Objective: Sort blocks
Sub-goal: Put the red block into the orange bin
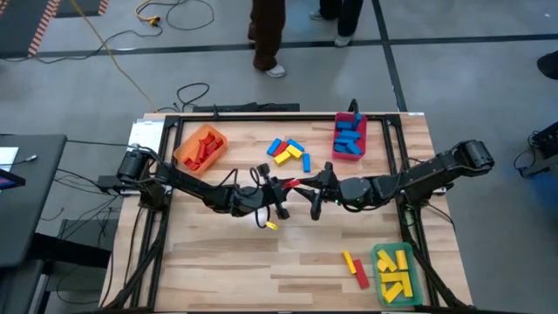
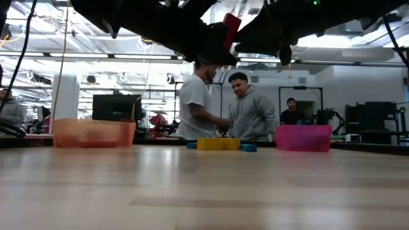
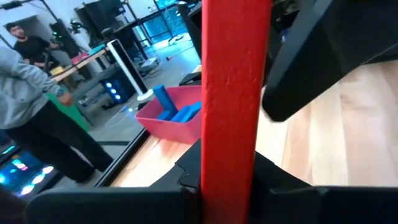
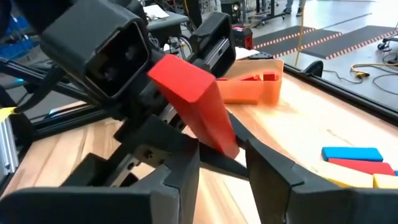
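Red block [image 4: 196,109] between both grippers' jaws

red block [image 3: 231,99], orange bin [image 1: 200,146], yellow blocks [image 1: 394,272]

A robotics lab: people [image 2: 254,107] stand beyond the table [image 2: 204,185], monitors [image 2: 115,107] glowing, cables [image 1: 166,13] trailing over concrete floor.
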Action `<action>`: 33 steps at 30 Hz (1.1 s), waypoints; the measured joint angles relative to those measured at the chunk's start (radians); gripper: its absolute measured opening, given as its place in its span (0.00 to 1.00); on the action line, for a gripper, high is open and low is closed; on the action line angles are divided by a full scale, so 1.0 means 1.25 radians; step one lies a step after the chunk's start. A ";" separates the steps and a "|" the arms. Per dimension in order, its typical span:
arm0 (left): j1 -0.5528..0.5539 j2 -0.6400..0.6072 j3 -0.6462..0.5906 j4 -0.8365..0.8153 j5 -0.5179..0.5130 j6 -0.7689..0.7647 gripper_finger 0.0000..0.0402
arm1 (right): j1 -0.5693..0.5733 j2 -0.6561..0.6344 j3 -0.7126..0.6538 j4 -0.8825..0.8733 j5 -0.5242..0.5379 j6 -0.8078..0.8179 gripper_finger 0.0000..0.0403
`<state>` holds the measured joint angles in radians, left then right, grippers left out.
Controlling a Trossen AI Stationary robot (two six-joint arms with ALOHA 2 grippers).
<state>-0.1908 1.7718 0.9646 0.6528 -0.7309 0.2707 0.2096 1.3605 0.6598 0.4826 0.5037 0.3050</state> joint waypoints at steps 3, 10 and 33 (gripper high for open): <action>-0.001 0.000 0.000 -0.014 -0.008 0.005 0.12 | 0.001 0.000 0.000 -0.006 0.000 0.000 0.36; -0.001 0.000 0.000 -0.036 -0.012 0.014 0.12 | 0.006 0.000 0.000 -0.015 0.000 -0.006 0.36; 0.059 -0.300 0.000 -0.728 -0.099 -0.113 0.12 | 0.035 0.000 -0.001 -0.198 0.004 0.049 0.56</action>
<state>-0.1168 1.3967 0.9649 -0.2577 -0.8551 0.1288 0.2528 1.3602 0.6590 0.2346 0.5087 0.3662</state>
